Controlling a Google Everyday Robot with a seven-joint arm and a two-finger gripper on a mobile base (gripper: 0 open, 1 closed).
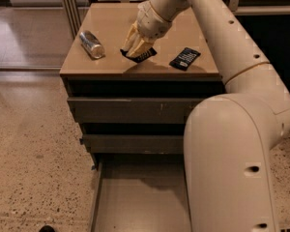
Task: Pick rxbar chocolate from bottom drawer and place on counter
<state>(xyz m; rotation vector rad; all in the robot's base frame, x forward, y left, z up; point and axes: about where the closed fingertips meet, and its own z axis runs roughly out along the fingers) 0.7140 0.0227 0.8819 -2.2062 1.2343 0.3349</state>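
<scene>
My gripper (137, 51) is low over the tan counter (111, 28), near its front middle. Its yellowish fingers (133, 38) are closed on the rxbar chocolate (146, 56), a flat black bar with thin white lettering. The bar's lower end is just above the counter. The bottom drawer (135, 202) is pulled out below, and the grey floor that shows is bare. My arm hides the drawer's right part.
A second black bar with a white label (185, 58) lies on the counter to the right of my gripper. A silver can (92, 44) lies on its side at the counter's left. The two upper drawers (130, 109) are shut. Speckled floor lies to the left.
</scene>
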